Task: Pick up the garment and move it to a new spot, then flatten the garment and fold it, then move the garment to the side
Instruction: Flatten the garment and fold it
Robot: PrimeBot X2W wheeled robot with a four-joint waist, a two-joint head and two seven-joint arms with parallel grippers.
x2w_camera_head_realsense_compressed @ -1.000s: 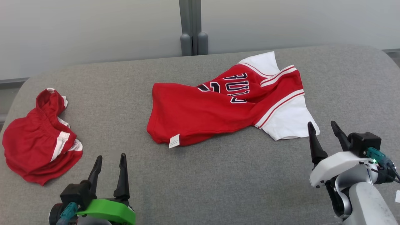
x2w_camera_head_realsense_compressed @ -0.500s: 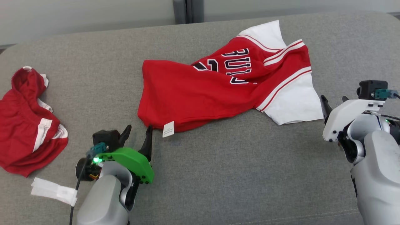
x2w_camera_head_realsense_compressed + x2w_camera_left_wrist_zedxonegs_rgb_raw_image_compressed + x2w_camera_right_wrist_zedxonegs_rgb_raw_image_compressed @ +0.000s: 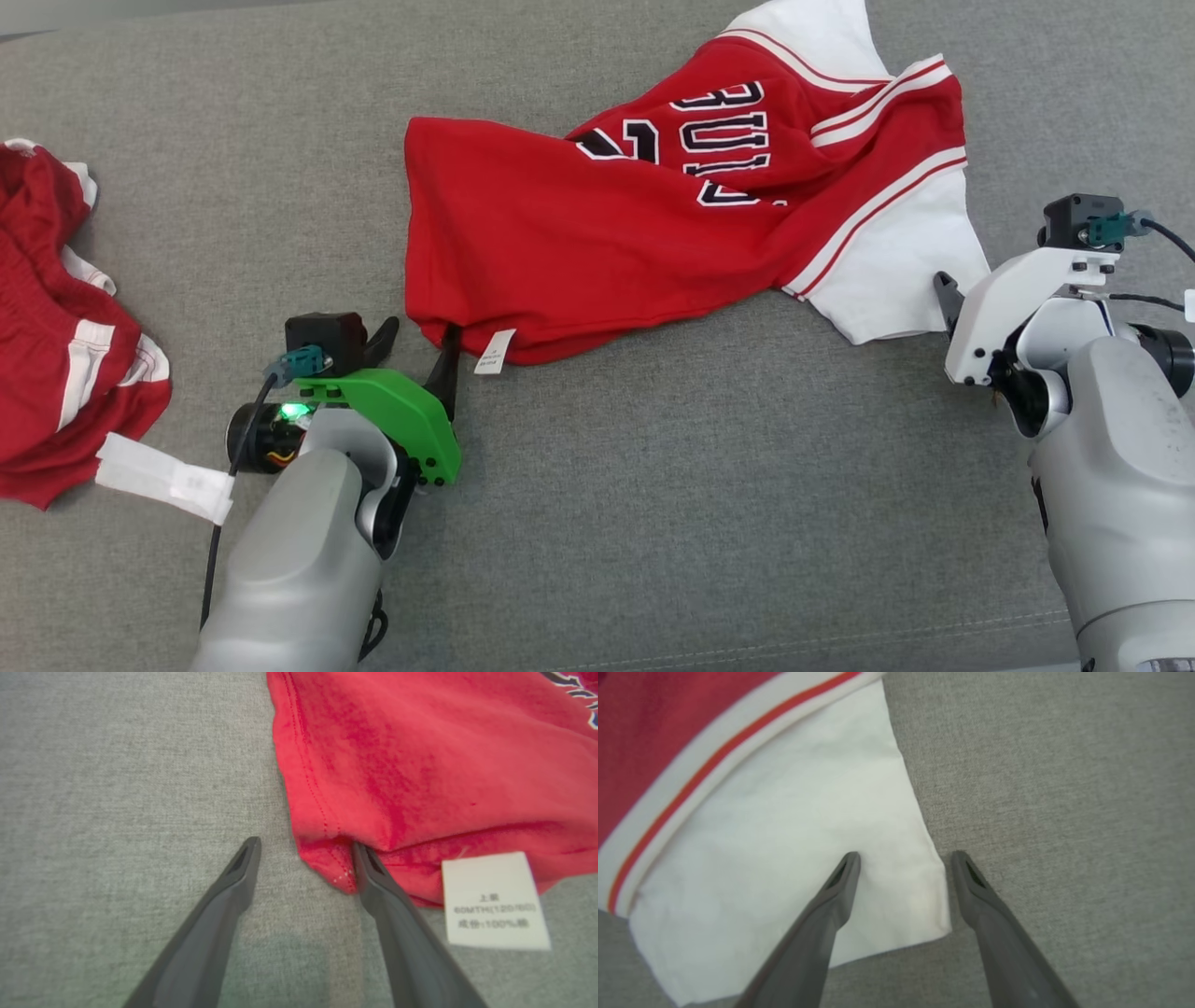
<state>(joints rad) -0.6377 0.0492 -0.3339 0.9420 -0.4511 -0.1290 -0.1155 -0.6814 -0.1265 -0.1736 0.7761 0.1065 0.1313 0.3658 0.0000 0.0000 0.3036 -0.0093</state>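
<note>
Light: bright, even and diffuse across all views; its source cannot be told.
Shadows: soft and thin, with a dark rim under the hem of the garment (image 3: 579, 243) on the grey cushion (image 3: 700, 523), and a dim patch between the fingers (image 3: 205, 938) of the left gripper (image 3: 304, 845).
Whites: the garment's white sleeve (image 3: 794, 849) is nearly washed out in the right wrist view.
Head view: sharp; lettering and weave read clearly.
Left wrist view: weave crisp mid-frame, care tag (image 3: 495, 900) print soft, finger bases blurred, faint green cast at the bottom.
Right wrist view: soft throughout, stripe edges smeared.
</note>
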